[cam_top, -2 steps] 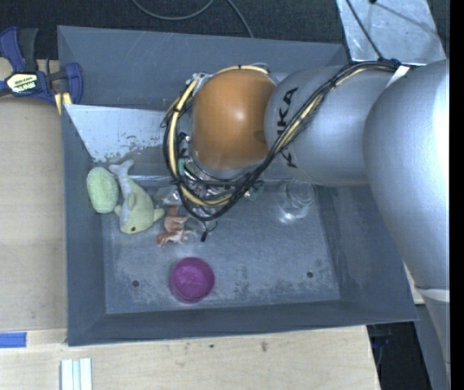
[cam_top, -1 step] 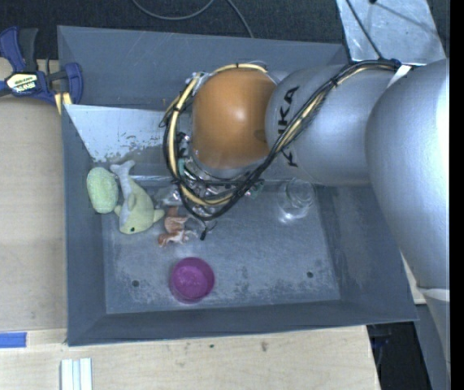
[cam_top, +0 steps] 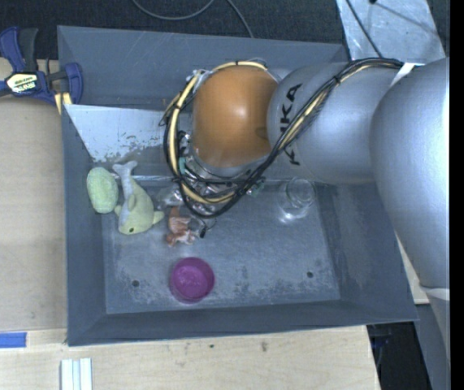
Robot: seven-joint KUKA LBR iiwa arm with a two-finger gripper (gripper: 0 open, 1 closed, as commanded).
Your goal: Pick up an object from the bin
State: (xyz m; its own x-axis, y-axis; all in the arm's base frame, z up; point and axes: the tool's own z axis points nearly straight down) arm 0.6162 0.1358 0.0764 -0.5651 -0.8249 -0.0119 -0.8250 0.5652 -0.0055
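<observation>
Seemingly the gripper (cam_top: 189,216), its spread impossible to tell, hangs just beside the small brown-and-white lumpy object (cam_top: 179,231) left of centre and could knock it aside.

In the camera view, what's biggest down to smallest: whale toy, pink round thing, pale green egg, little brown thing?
whale toy
pink round thing
pale green egg, only slightly smaller than the pink one
little brown thing, clearly smallest

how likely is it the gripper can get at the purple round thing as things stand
Probably yes: the purple round thing lies alone on bare bin floor, nothing on or against it. The gripper is close by, with only a small brown thing between them.
</observation>
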